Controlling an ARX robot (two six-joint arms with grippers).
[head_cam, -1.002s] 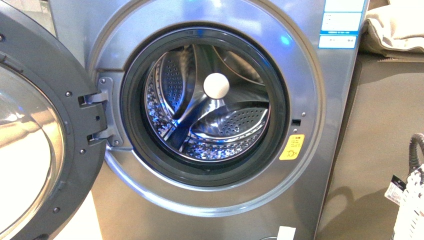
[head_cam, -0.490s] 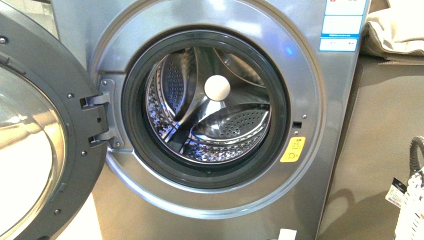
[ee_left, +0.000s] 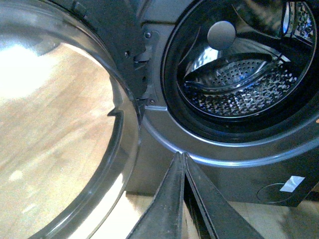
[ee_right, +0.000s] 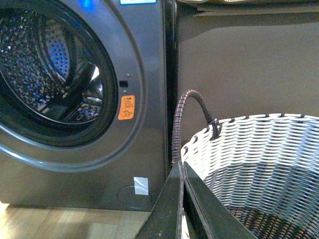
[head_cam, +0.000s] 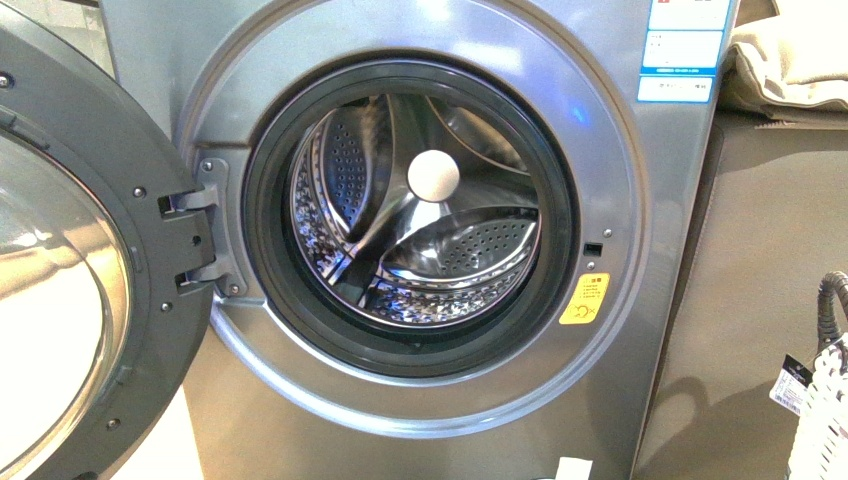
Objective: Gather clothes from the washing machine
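The grey washing machine (head_cam: 620,190) fills the front view with its porthole door (head_cam: 90,300) swung open to the left. Its perforated steel drum (head_cam: 450,250) shows no navy garment in any view; the clothes are out of view. My left gripper (ee_left: 182,155) is shut and empty, low in front of the washer (ee_left: 234,174) below its opening, beside the open door (ee_left: 65,124). My right gripper (ee_right: 180,164) is shut and empty, between the washer's lower right corner (ee_right: 144,59) and the basket. Neither gripper shows in the front view.
A grey-and-white woven basket (ee_right: 259,154) with a dark handle (ee_right: 192,97) stands right of the washer; its edge shows in the front view (head_cam: 820,400). A beige cushion cloth (head_cam: 790,60) lies on a dark cabinet (head_cam: 760,280). Wooden floor (ee_right: 60,224) lies below.
The front view has shifted very slightly; the washer, its open door and the basket stand as before. No gripper is seen moving.
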